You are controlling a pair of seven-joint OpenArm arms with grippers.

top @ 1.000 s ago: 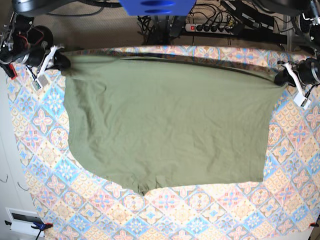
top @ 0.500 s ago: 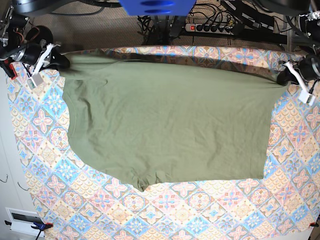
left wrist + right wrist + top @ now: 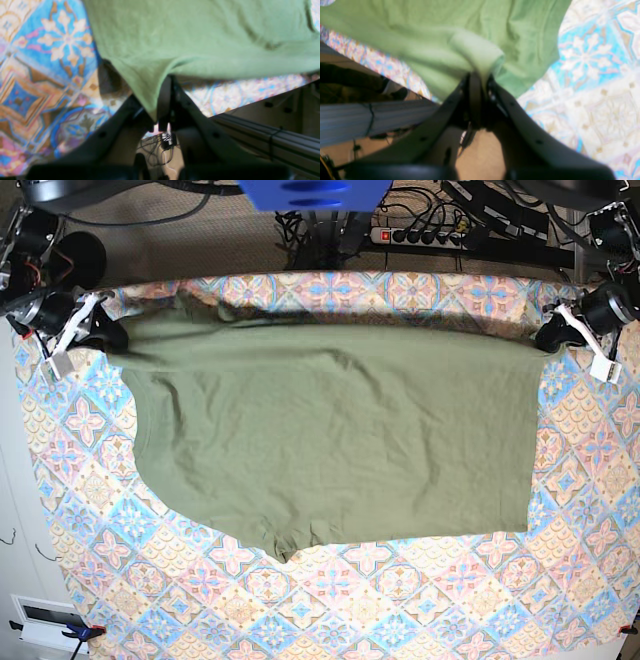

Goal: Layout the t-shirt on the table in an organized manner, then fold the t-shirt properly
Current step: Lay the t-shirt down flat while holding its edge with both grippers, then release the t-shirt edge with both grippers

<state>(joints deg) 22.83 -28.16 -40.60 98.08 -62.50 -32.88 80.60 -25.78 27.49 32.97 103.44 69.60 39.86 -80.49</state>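
We see the t-shirt (image 3: 340,440) spread across the middle of the table (image 3: 420,600), its upper edge stretched along the far edge between our two arms and its lower hem lying flat toward the near edge; the left gripper (image 3: 552,332), at the far corner on the base view's right, is clamped on a corner of the cloth, its jaws pinched tight over the green fabric (image 3: 160,105) in the wrist view; the right gripper (image 3: 105,332), at the opposite far corner, is likewise closed on a bunched fold of the shirt (image 3: 480,75); a power strip (image 3: 420,235) lies beyond the far edge.
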